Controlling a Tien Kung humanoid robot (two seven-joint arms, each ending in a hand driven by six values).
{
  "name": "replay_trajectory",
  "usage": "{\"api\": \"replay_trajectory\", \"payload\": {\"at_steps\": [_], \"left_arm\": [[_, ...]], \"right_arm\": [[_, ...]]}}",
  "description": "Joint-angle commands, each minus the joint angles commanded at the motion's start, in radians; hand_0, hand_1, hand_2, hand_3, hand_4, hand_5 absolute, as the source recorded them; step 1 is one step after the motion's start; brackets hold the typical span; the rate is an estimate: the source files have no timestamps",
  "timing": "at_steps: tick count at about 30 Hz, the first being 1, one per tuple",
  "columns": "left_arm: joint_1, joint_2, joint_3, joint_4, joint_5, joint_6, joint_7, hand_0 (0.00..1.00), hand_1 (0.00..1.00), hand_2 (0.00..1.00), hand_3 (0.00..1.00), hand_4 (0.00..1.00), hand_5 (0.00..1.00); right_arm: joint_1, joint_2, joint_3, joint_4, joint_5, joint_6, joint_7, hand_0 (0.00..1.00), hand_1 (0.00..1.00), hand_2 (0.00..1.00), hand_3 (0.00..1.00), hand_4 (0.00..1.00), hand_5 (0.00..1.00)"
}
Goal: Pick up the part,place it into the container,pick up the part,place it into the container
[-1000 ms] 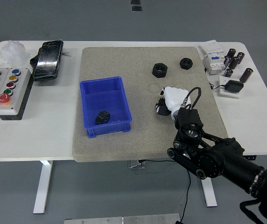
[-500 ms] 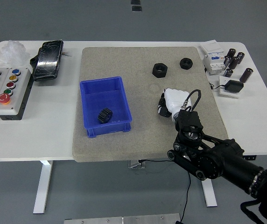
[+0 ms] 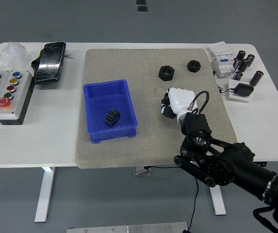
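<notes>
1. The right hand [image 3: 174,103] hangs over the grey mat [image 3: 148,145], right of the bin; its dark fingers [image 3: 165,108] curl under the white shell, but whether they hold anything I cannot tell from this height
2. The nearest loose parts are two black hex nuts: the larger nut [image 3: 166,72] just beyond the hand, the smaller nut [image 3: 193,64] further back and to the right, both flat on the mat and apart from each other
3. By their look they are metal: stiff, dense for their size, not fragile, likely smooth enough to slip. I would pinch across two opposite flats, fingertips low at the mat
4. The blue container [image 3: 110,111] sits at the mat's left, and a black gear [image 3: 112,117] already lies inside, toward the near wall
5. So one part seems delivered and which part comes next depends on whether the right hand already holds one
6. The left hand is out of view; the button box [image 3: 4,94] rests untouched at the far left
</notes>
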Motion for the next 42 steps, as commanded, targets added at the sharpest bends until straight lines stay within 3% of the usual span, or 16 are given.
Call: {"api": "replay_trajectory", "payload": {"at_steps": [4,8,9,12,14,15,20,21,22,26,27,32,33,35,38,42], "left_arm": [[0.000,0.001,-0.001,0.000,0.000,0.000,0.000,0.614,0.544,0.550,0.616,0.612,0.341],[-0.001,0.002,0.000,0.000,0.000,0.000,0.001,0.614,0.544,0.550,0.616,0.612,0.341],[-0.002,0.002,0.000,0.000,-0.001,0.000,0.001,0.614,0.545,0.550,0.616,0.612,0.341],[-0.003,0.001,0.002,0.000,-0.002,0.000,0.001,0.614,0.545,0.550,0.616,0.612,0.341],[-0.002,0.001,0.000,0.000,0.000,0.000,0.003,0.614,0.545,0.550,0.616,0.612,0.341],[-0.002,0.001,0.000,0.000,0.000,0.001,0.003,0.614,0.545,0.550,0.616,0.612,0.340],[-0.002,0.002,-0.002,0.000,0.002,0.001,0.004,0.614,0.545,0.550,0.616,0.612,0.340],[-0.002,0.002,-0.001,0.000,0.002,0.001,0.004,0.614,0.545,0.550,0.616,0.613,0.340],[-0.002,0.002,-0.001,0.000,0.002,0.000,0.003,0.614,0.545,0.550,0.616,0.613,0.340],[-0.003,0.002,-0.001,0.000,0.003,0.000,0.003,0.614,0.545,0.550,0.616,0.613,0.340],[-0.003,0.002,-0.001,0.000,0.003,0.000,0.003,0.614,0.544,0.550,0.616,0.613,0.340],[-0.003,0.003,-0.003,0.000,0.005,0.000,0.002,0.614,0.544,0.550,0.616,0.613,0.340],[-0.003,0.003,-0.003,0.000,0.005,0.000,0.002,0.614,0.545,0.550,0.616,0.613,0.340],[-0.003,0.003,-0.003,0.000,0.006,0.000,0.002,0.614,0.545,0.550,0.616,0.613,0.340],[-0.002,0.002,-0.004,0.000,0.006,-0.001,0.001,0.614,0.545,0.550,0.616,0.613,0.340],[0.000,0.002,-0.006,0.000,0.009,-0.001,0.000,0.614,0.545,0.550,0.616,0.612,0.340]], "right_arm": [[0.025,-0.011,-0.030,0.099,0.016,-0.026,0.010,0.384,0.512,0.298,0.396,0.119,0.084],[0.053,0.006,-0.117,0.192,0.097,-0.106,0.058,0.384,0.512,0.298,0.396,0.119,0.084],[0.056,0.013,-0.139,0.204,0.117,-0.124,0.071,0.445,0.587,0.559,0.518,0.290,0.036],[0.061,0.029,-0.212,0.221,0.170,-0.164,0.091,0.445,0.587,0.559,0.518,0.290,0.036],[0.065,0.033,-0.249,0.225,0.169,-0.152,0.079,0.445,0.587,0.559,0.518,0.290,0.036],[0.067,0.035,-0.267,0.227,0.162,-0.141,0.068,0.460,0.754,0.780,0.687,0.394,0.253],[0.070,0.041,-0.290,0.229,0.119,-0.095,0.027,0.460,0.754,0.780,0.687,0.394,0.253],[0.069,0.042,-0.292,0.229,0.113,-0.089,0.022,0.474,0.819,0.857,0.757,0.542,0.305],[0.068,0.043,-0.293,0.228,0.109,-0.085,0.019,0.474,0.819,0.857,0.757,0.542,0.305],[0.065,0.042,-0.281,0.229,0.093,-0.074,0.016,0.474,0.819,0.857,0.757,0.542,0.305],[0.064,0.041,-0.275,0.230,0.090,-0.073,0.019,0.476,0.829,0.869,0.812,0.908,0.609],[0.057,0.034,-0.236,0.235,0.077,-0.063,0.027,0.476,0.829,0.869,0.812,0.908,0.609],[0.054,0.032,-0.221,0.237,0.076,-0.061,0.029,0.477,0.837,0.887,0.836,0.970,0.645],[0.046,0.025,-0.187,0.247,0.077,-0.067,0.041,0.477,0.837,0.887,0.836,0.970,0.645],[0.024,-0.006,-0.112,0.294,0.095,-0.113,0.077,0.477,0.837,0.887,0.836,0.970,0.645],[-0.032,-0.056,0.036,0.376,0.172,-0.189,0.158,0.435,0.776,0.813,0.799,0.930,0.616]]}}
